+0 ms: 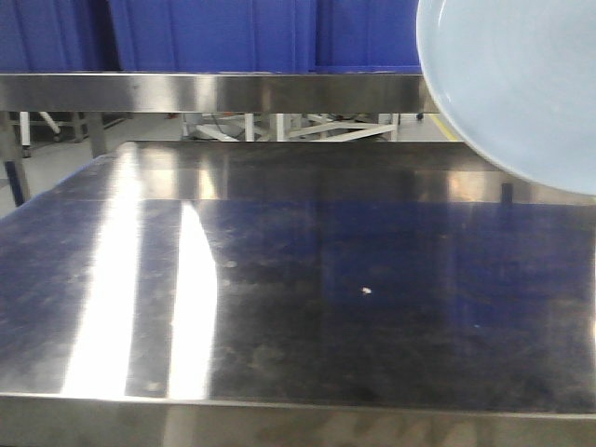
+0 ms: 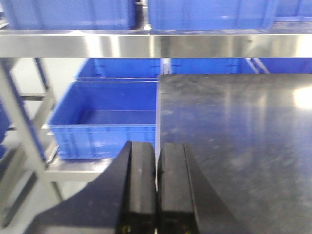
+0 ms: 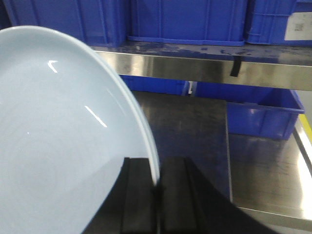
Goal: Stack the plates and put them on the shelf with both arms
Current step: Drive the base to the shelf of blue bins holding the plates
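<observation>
One pale blue plate (image 3: 58, 136) is off the table (image 1: 326, 279) and in the air, pinched at its rim by the right gripper (image 3: 157, 170). In the right wrist view two black fingers (image 3: 139, 195) close on the rim from either side. The plate stands tilted up on edge, its broad face filling the left half of that view. The rim shows a faint double line near the fingers; whether a second plate lies against the first, I cannot tell. In the front view the same plate hangs in the upper right corner, above the far right part of the table and overlapping the front rail of the shelf (image 1: 233, 91).

The left gripper (image 2: 157, 148) is pressed together with nothing in it, only a thin seam showing between its fingers. It hovers by the left edge of the table, facing the shelf.

The shelf stands just behind the table. Several blue crates (image 1: 214, 33) sit on the tier above the rail. On a lower tier, left of the table, sits an open crate (image 2: 97, 122). In the right wrist view one upper crate carries a white label (image 3: 298, 25). The table is scratched steel with bright glare on its left side and a small white speck (image 1: 366, 291) near the middle.
</observation>
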`<state>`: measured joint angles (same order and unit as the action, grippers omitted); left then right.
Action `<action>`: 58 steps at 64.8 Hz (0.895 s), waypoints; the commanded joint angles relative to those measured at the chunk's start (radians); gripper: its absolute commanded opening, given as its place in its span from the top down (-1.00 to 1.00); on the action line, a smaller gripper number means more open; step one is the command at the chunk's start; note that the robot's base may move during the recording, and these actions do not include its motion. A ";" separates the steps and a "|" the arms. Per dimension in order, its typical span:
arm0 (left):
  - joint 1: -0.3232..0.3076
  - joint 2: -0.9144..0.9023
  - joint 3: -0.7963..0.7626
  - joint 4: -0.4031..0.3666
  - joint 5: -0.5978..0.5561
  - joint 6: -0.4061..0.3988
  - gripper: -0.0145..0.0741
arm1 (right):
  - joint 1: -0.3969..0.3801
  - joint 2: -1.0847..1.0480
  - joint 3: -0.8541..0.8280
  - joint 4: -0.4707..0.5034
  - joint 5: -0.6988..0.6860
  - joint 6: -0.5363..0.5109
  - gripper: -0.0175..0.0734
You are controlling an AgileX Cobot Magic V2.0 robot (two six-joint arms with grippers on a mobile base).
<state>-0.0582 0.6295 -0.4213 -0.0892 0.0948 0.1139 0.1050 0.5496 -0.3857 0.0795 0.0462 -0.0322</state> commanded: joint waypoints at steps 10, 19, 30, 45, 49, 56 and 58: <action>0.000 -0.003 -0.030 -0.008 -0.080 -0.003 0.49 | -0.005 -0.002 -0.031 0.006 -0.099 -0.001 0.49; 0.000 -0.003 -0.030 -0.008 -0.080 -0.003 0.49 | -0.005 -0.002 -0.031 0.006 -0.099 -0.001 0.49; 0.000 -0.003 -0.030 -0.008 -0.080 -0.003 0.49 | -0.005 -0.002 -0.031 0.006 -0.099 -0.001 0.49; 0.000 -0.003 -0.030 -0.008 -0.080 -0.003 0.49 | -0.005 -0.002 -0.031 0.006 -0.099 -0.001 0.49; 0.000 -0.003 -0.030 -0.008 -0.080 -0.003 0.49 | -0.005 -0.002 -0.031 0.006 -0.099 -0.001 0.49; 0.000 -0.003 -0.030 -0.008 -0.080 -0.003 0.49 | -0.005 -0.002 -0.031 0.006 -0.099 -0.001 0.49; 0.000 -0.003 -0.030 -0.008 -0.080 -0.003 0.49 | -0.005 -0.002 -0.031 0.006 -0.099 -0.001 0.49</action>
<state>-0.0582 0.6295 -0.4213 -0.0892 0.0948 0.1139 0.1050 0.5493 -0.3857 0.0795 0.0462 -0.0322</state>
